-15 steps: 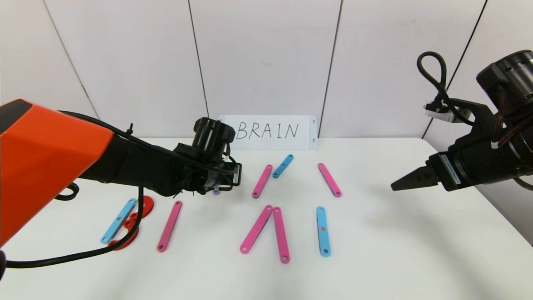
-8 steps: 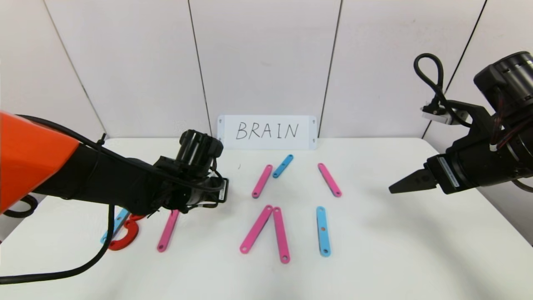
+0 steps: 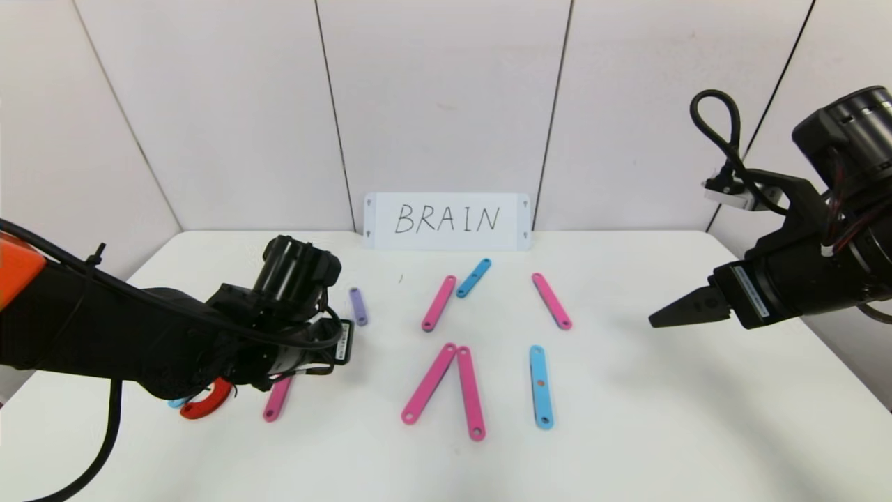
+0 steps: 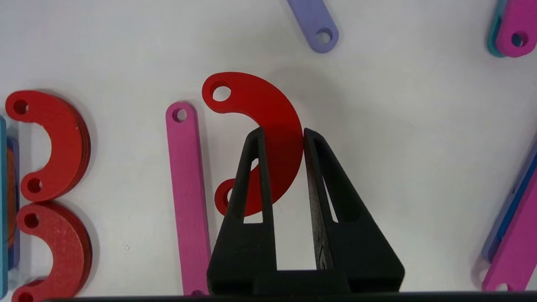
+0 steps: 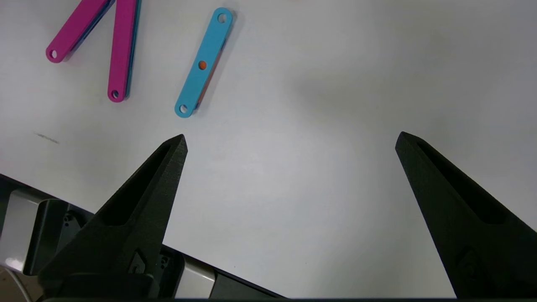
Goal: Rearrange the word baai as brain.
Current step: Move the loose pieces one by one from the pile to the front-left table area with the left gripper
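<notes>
My left gripper has pulled back, uncovering the purple strip; it pinches a red curve edge-on — it could swivel. Right gripper gapes wide.

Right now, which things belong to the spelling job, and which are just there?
Job:
- red curve pinched in the left hand
- two red curves on the table
- pink strips
- blue strips
- purple strip

Just there:
- BRAIN card
- right hand, open, off to the side
</notes>
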